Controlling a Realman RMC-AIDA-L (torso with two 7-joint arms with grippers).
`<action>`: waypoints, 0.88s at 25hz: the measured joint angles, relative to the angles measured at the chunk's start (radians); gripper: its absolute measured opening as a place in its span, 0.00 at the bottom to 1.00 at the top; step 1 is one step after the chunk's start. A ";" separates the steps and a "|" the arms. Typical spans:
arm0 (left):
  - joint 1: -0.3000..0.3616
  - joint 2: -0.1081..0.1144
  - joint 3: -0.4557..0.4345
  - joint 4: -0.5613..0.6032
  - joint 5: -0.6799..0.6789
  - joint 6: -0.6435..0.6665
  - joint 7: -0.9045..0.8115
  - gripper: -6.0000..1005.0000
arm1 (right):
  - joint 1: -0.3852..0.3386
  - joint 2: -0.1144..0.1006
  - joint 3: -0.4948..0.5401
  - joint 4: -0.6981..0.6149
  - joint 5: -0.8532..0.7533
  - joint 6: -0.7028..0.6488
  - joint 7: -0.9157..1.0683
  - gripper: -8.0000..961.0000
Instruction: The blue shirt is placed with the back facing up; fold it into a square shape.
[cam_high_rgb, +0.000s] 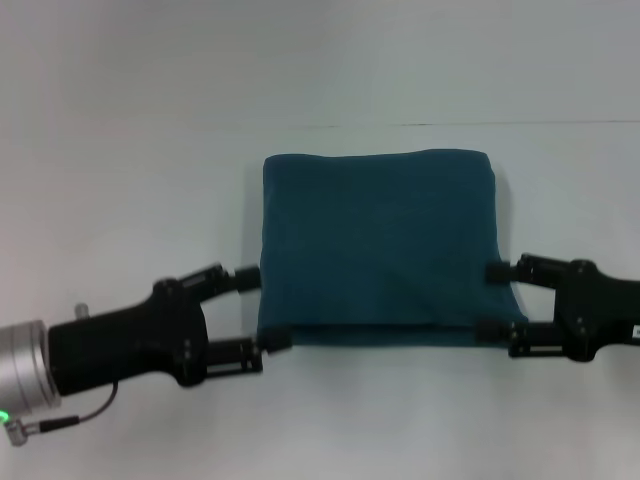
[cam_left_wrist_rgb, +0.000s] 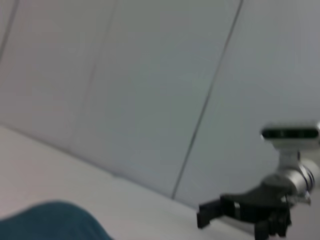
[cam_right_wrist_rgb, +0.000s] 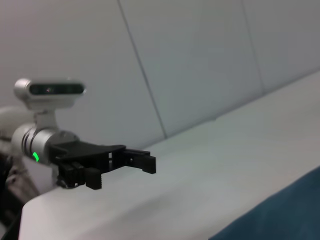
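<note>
shirt: blue shirt (cam_high_rgb: 378, 248) is lying mid-tabletop (cam_high_rgb: 120, 180), already folded to a near-square block w/ plain side up; doubled edge is showing along the near side.
left claw: left claw (cam_high_rgb: 262, 308) is sitting at the shirt's near-left corner, fingers spread; far finger is hovering by the left edge, near finger is at the near-left corner.
right claw: right claw (cam_high_rgb: 491, 301) is mirroring it at the near-right corner, fingers spread, tips hovering above the cloth; neither is pinching fabric, as far as I can tell.
key relation: shirt is lying btwn the two claws, inward of each; both are flanking its near half, equally close.
axis: left–right and near–far sides are looking about equal, so prob. no fold left; next is likely backing both claws outward.
</note>
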 joint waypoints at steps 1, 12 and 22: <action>-0.001 0.000 0.002 0.003 0.021 0.002 -0.004 0.90 | 0.003 0.000 -0.001 0.000 -0.015 -0.003 0.003 0.96; -0.003 0.000 0.008 0.004 0.120 0.011 -0.028 0.90 | 0.057 -0.004 -0.051 -0.001 -0.105 -0.016 0.036 0.95; -0.004 0.000 0.008 0.002 0.130 0.018 -0.047 0.90 | 0.069 0.002 -0.047 -0.001 -0.111 -0.009 0.037 0.95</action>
